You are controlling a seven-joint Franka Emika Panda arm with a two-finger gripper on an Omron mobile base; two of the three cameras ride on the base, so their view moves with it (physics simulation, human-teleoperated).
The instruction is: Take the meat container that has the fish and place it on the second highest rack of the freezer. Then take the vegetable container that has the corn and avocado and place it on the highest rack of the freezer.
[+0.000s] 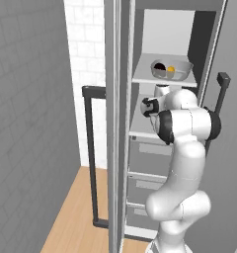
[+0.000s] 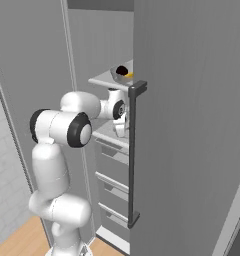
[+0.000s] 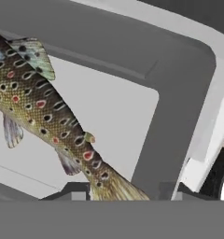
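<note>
The freezer (image 1: pixel 162 29) stands open. On its highest rack (image 1: pixel 160 80) sits the vegetable container (image 1: pixel 183 67) with the dark avocado (image 1: pixel 160 67) and the yellow corn (image 1: pixel 171 69); the right base view also shows the container (image 2: pixel 116 75). My arm reaches in under that rack. My gripper (image 2: pixel 121 130) points down at the second highest rack (image 2: pixel 103 132). In the hand view my gripper (image 3: pixel 125 193) is open, its tips wide apart over the grey meat container (image 3: pixel 179 74). The spotted fish (image 3: pixel 44 107) lies on the tray's pale floor, its tail between my tips.
Stacked grey drawers (image 1: pixel 150 148) fill the freezer below the racks. The open right door with its dark bar handle (image 2: pixel 132 150) stands close beside my hand. The left door edge (image 1: pixel 113 123) and its handle (image 1: pixel 91 148) border the opening. The floor (image 1: pixel 71 217) is wood.
</note>
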